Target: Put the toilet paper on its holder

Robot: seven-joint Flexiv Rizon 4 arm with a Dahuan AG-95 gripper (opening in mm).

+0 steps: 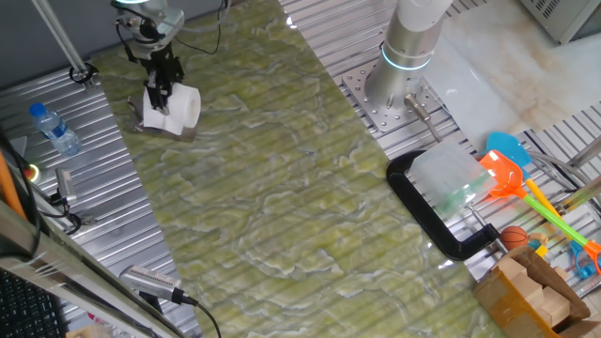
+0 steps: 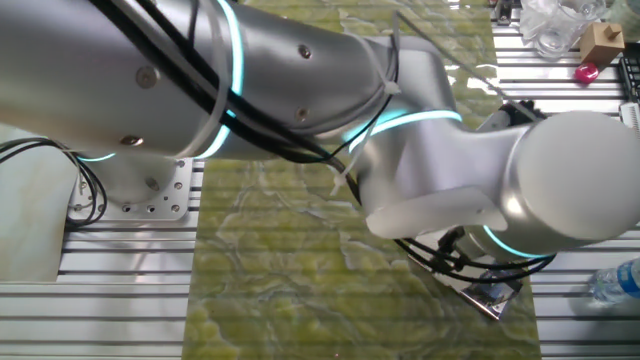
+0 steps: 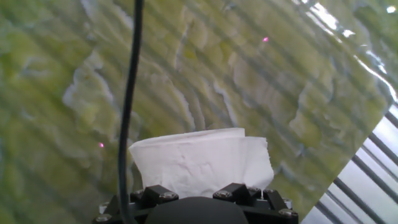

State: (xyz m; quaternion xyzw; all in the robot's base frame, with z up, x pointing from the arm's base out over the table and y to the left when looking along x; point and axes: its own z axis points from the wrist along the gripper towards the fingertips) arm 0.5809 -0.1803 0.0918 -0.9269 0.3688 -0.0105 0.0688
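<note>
Hand (image 3: 202, 198) clamped on the toilet paper (image 3: 202, 163) — light, soft, squashes easily, so you grip w/ gentle pressure across its sides.

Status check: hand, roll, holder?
Hand shut on roll, over far corner of mat. Holder just under roll, mostly hidden; seating not confirmed. Bottle off to the side, nothing blocking.

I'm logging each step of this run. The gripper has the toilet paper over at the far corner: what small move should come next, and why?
Probably a short, slow push down. The gripper grips the toilet paper just over the holder, whose plate edge shows beneath the roll; whether the rod is in the core cannot be seen.
</note>
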